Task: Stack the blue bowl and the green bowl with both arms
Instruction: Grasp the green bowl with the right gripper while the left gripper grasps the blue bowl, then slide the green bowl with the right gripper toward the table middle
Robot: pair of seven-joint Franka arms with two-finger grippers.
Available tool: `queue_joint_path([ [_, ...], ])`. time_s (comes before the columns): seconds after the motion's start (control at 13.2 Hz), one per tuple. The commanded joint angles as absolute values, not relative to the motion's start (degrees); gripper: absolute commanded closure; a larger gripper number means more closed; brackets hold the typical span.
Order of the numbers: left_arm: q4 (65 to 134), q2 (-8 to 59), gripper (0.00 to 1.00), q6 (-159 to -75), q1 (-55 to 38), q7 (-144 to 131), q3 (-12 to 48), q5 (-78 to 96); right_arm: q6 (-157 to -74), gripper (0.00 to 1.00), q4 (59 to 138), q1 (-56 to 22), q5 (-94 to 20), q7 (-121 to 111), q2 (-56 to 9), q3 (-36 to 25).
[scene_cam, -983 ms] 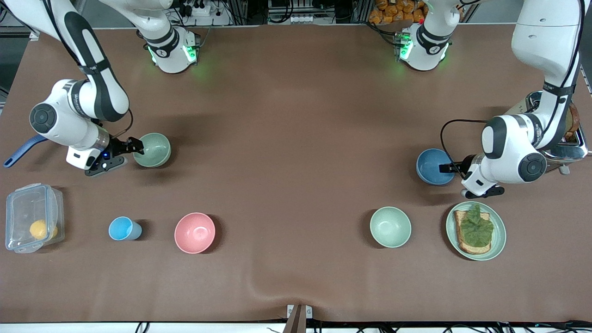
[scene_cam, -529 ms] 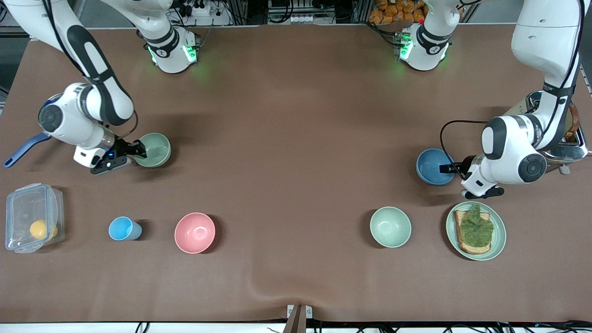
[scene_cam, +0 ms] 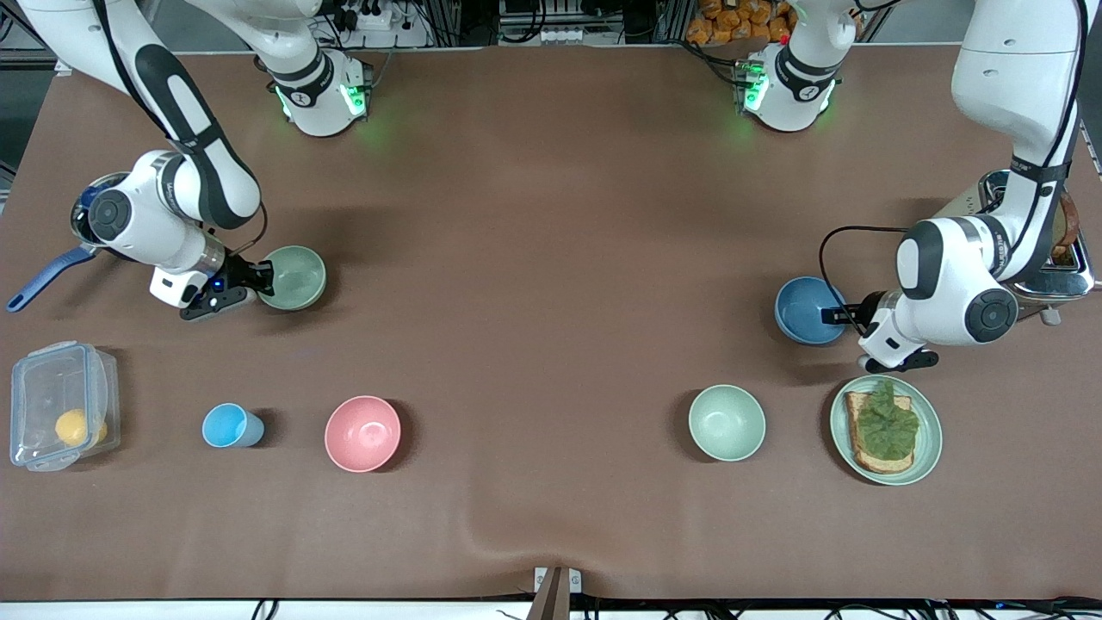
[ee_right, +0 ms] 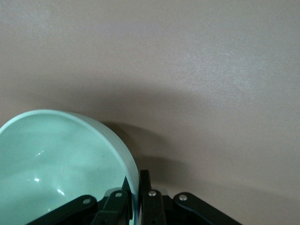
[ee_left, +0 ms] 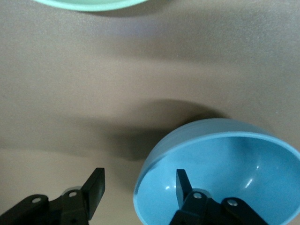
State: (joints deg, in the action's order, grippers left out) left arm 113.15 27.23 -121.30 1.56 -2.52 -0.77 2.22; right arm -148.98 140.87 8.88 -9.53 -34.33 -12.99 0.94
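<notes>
The sage green bowl (scene_cam: pixel 294 277) sits near the right arm's end of the table. My right gripper (scene_cam: pixel 261 281) is shut on its rim. In the right wrist view one finger is inside the green bowl (ee_right: pixel 56 159) and one outside, and the right gripper (ee_right: pixel 136 187) pinches the wall. The blue bowl (scene_cam: pixel 803 310) rests near the left arm's end. My left gripper (scene_cam: pixel 833 314) is open astride its rim. The left wrist view shows one finger (ee_left: pixel 96 186) outside the blue bowl (ee_left: pixel 225 173) and the other inside it, with the left gripper (ee_left: pixel 139 187) wide of the wall.
Nearer the front camera stand a light-blue cup (scene_cam: pixel 231 425), a pink bowl (scene_cam: pixel 362 433), a pale mint bowl (scene_cam: pixel 727 422) and a green plate (scene_cam: pixel 928 448) with toast and lettuce. A clear lidded box (scene_cam: pixel 60 417) and a blue-handled pan (scene_cam: pixel 43 277) lie at the right arm's end, a toaster (scene_cam: pixel 1046 280) at the left arm's.
The right gripper has closed on the green bowl's rim and nudged the bowl slightly toward the table's middle. The left gripper's jaws have narrowed a little around the blue bowl's rim.
</notes>
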Motion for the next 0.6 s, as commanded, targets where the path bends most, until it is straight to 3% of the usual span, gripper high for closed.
queue_joint_path([
  [0.0,111.9,27.6,0.54,-120.5,1.7,-1.3,-0.5,3.9,-141.0,1.0,137.7,9.1,-15.4,-34.5,-12.5,1.1],
  [0.15,111.9,27.7,0.63,-120.3,1.8,-1.2,-0.6,3.9,-140.1,1.0,137.7,9.0,-20.0,-35.1,-12.3,1.1],
  [0.38,111.8,27.8,0.65,-120.4,1.9,-1.3,-0.5,4.0,-139.7,1.0,138.0,6.2,-26.8,-34.5,-11.3,3.1],
  [0.53,111.9,27.8,0.91,-120.3,1.9,-1.3,-0.5,4.0,-139.7,1.0,138.0,3.6,-27.5,-31.1,-10.5,3.2],
])
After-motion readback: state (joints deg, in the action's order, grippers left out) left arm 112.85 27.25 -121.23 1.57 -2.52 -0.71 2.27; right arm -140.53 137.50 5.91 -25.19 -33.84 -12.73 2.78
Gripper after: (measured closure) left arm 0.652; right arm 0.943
